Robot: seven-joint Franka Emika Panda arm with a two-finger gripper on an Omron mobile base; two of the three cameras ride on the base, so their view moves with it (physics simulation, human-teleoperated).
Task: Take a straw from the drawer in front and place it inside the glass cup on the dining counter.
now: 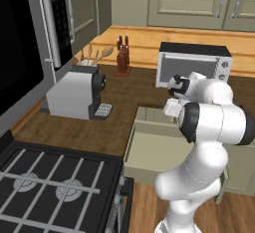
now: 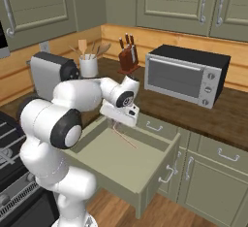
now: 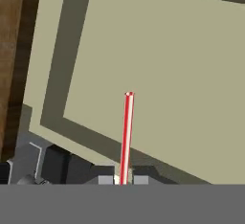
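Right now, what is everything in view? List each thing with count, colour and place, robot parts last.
straw: one, red-pink, held between the fingers above the drawer's floor.
drawer: one, pale sage green, pulled open below the counter.
counter: one, dark brown wood grain, along the wall.
microwave: one, silver and black, on the counter at right.
coffee machine: one, grey, on the counter at left.
knife block: one, reddish brown, near the wall.
utensil holder: one, white, with wooden utensils.
stove: one, black, at lower left.
gripper: one, fingers shut on the straw.
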